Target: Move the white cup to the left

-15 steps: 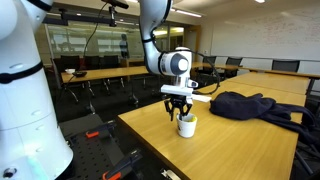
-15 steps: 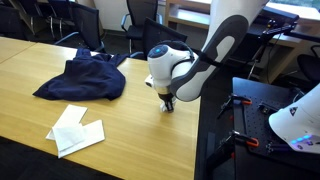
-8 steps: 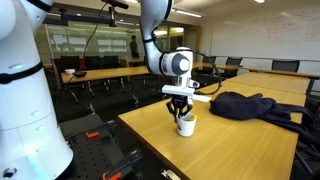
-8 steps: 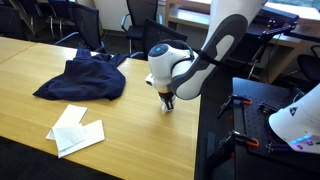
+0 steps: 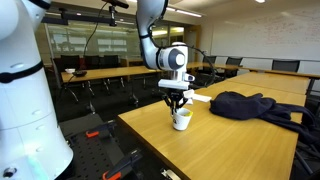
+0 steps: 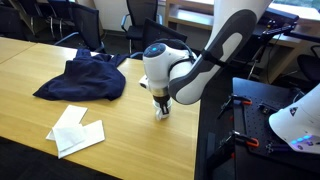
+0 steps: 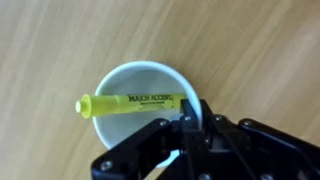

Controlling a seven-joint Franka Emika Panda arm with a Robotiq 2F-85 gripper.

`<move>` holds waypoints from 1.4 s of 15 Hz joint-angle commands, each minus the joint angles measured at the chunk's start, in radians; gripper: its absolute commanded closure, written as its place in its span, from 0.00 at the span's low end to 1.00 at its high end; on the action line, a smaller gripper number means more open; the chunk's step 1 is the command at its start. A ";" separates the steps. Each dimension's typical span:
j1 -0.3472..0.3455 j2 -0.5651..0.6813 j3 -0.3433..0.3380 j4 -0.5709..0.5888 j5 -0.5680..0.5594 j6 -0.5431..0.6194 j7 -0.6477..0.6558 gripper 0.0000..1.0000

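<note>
Wood table (image 5: pixel 235 145), white cup (image 5: pixel 182 120) (office chairs (image 6: pixel 88 30) behind).

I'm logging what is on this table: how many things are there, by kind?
Cup: 1
Highlighter, lying in the cup: 1
Garment: 1
Paper sheets: 2, as far as the views show
Total: 5

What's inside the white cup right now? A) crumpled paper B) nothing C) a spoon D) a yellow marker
D: the wrist view shows a yellow marker lying in the white cup, one end sticking out past the rim.
</note>
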 commanded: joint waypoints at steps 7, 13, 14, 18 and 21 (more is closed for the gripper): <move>0.193 -0.029 0.007 0.097 -0.033 -0.047 0.204 0.97; 0.315 0.058 -0.092 0.210 -0.169 -0.095 0.368 0.97; 0.316 0.076 -0.089 0.225 -0.170 -0.098 0.379 0.97; 0.372 0.127 -0.132 0.264 -0.211 -0.094 0.474 0.97; 0.386 0.145 -0.143 0.276 -0.217 -0.091 0.506 0.97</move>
